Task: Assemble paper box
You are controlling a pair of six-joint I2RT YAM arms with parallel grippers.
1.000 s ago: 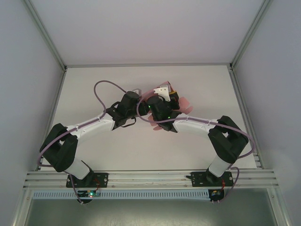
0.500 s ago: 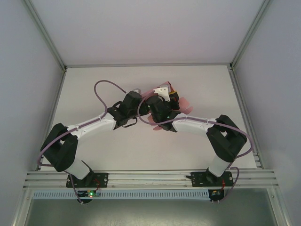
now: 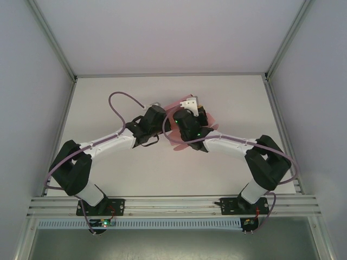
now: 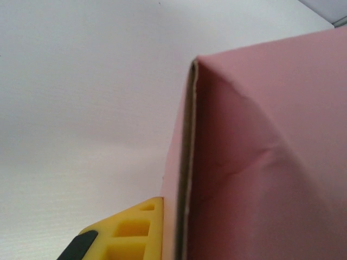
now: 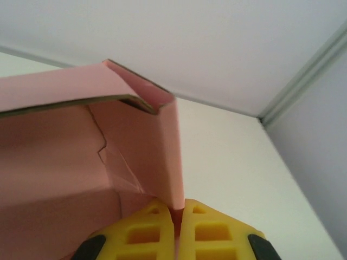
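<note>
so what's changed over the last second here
The left gripper barely moved, still holding the paper box. The right gripper, pinched on a box wall, shifted slightly right and turned the box; more pink now shows at its far-left side, less on the right. The box stays between both grippers, mid-table.

The two arms are meeting over the middle of the table (image 3: 233, 92). The paper box (image 3: 174, 145) is filling the gap between the left claw (image 3: 164, 115) and the right claw (image 3: 191, 104), leaving no passage there. The right claw is pinching one pink wall, with the box's open hollow lying to its left and bare table to its right. Bare table is stretching along the far edge, down both sides and between the arm bases. Walls (image 3: 32, 108) are closing in left, right and behind. A purple cable (image 3: 109, 102) is looping above the left arm.
</note>
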